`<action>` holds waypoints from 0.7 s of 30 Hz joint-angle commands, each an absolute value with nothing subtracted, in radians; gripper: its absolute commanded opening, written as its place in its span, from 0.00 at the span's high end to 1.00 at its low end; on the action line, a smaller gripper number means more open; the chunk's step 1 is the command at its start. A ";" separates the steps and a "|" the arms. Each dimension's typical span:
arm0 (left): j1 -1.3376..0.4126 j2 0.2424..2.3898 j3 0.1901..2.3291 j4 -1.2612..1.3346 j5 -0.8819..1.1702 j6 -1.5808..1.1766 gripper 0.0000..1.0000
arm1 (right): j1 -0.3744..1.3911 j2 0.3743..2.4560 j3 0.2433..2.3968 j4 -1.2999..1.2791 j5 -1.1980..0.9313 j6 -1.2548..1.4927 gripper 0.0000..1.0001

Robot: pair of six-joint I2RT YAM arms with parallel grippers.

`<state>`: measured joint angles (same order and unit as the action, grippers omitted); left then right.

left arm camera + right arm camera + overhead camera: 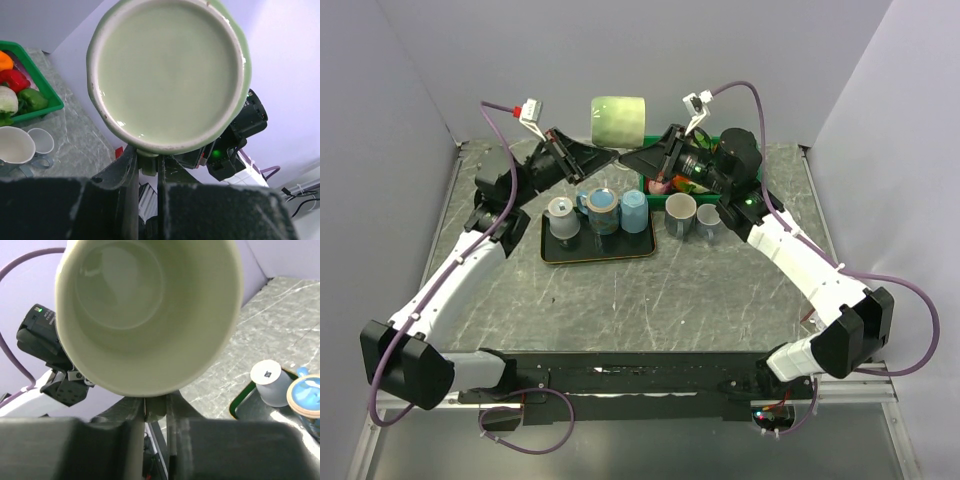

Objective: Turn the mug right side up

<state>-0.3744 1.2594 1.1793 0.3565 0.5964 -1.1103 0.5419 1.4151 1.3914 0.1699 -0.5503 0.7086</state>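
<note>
Glossy pale-green ceramic mug (619, 118) — round, thick-rimmed, sideways in midair

We see the mug (619, 120) on its side, raised off the counter (700, 300) at the far side. It sits between the left gripper (604, 157) and the right gripper (632, 158). Before it, a tray (598, 257) carries three cups (601, 208) in a row. Right of the tray two more cups (680, 213) stand on the counter, a bin (37, 112) just behind them.

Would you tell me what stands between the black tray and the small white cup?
A larger cream ceramic mug, open side up, as the top view shows.
</note>
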 commanded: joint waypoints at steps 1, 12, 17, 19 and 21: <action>-0.390 1.190 1.193 0.486 0.621 -1.108 0.99 | 0.546 1.413 1.440 0.201 -0.526 0.693 0.97; -0.399 1.170 1.223 0.260 0.592 -0.872 0.04 | 0.543 1.325 1.466 0.005 -0.334 0.625 1.00; -0.399 1.147 1.239 -0.050 0.445 -0.700 0.04 | 0.459 1.301 1.566 -0.305 -0.140 0.503 1.00; -0.399 1.137 1.238 -0.106 0.358 -0.634 0.04 | 0.416 1.272 1.560 -0.397 -0.063 0.476 1.00; -0.399 1.132 1.238 -0.165 0.268 -0.588 0.04 | 0.333 1.238 1.525 -0.448 -0.049 0.444 1.00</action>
